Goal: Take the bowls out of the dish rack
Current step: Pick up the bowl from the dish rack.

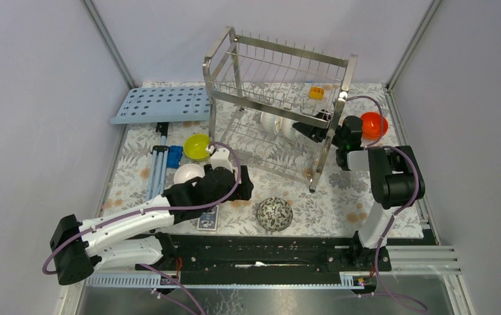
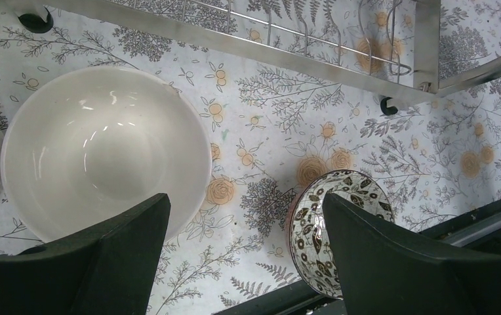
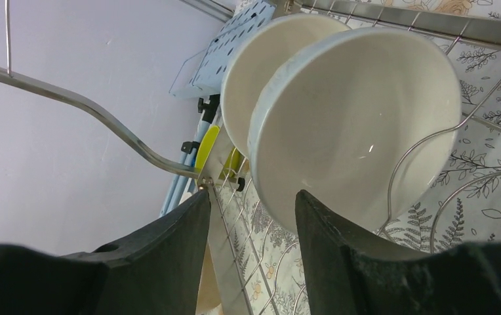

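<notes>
Bowls (image 3: 359, 125) remaining in the dish rack (image 1: 274, 107) number two, both white, standing on edge one behind the other in the lower tier. A yellow-green bowl (image 1: 197, 146), orange-red bowl (image 1: 372, 123), patterned bowl (image 2: 340, 230) and further white bowl (image 2: 103, 151) sit out on the table (image 1: 340, 197). Fingers of the right gripper (image 3: 251, 197) stand parted astride the near bowl's lower rim with no pinch evident, and the left gripper (image 2: 246, 197) is spread wide and empty above the table. Judged rigid, light, glaze-slick and breakable: grip across the rim wall and lift clear of the wires.
</notes>
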Motion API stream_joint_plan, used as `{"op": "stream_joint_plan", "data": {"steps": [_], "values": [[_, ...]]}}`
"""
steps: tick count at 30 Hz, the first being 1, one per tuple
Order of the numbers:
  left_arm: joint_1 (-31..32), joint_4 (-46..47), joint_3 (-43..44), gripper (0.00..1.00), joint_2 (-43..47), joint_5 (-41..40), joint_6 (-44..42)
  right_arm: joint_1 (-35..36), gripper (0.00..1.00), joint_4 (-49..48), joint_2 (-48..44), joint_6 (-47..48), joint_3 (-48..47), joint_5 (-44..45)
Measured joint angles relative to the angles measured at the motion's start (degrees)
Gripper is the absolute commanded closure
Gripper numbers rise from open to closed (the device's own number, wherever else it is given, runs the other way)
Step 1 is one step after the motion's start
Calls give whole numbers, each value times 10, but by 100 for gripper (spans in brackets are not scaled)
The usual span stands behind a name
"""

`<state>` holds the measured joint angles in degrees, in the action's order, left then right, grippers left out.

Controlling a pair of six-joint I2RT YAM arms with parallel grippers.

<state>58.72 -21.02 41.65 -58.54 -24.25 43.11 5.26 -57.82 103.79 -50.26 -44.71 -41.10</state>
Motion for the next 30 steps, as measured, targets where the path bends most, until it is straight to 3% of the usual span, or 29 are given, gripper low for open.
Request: {"op": "stream_joint_plan", "data": {"steps": [10,22,26,30], "values": [[-8,0,0,9,-3,0,0,1,54,-60,57,-47,-27,-6],[-13,0,0,9,-10,1,0,1,81,-73,70,-60,-32,-4],[-14,0,0,9,-11,1,0,1,99,-78,71,-62,-33,1],[-14,0,0,9,-11,1,0,0,100,-95,77,-70,-33,1]]}}
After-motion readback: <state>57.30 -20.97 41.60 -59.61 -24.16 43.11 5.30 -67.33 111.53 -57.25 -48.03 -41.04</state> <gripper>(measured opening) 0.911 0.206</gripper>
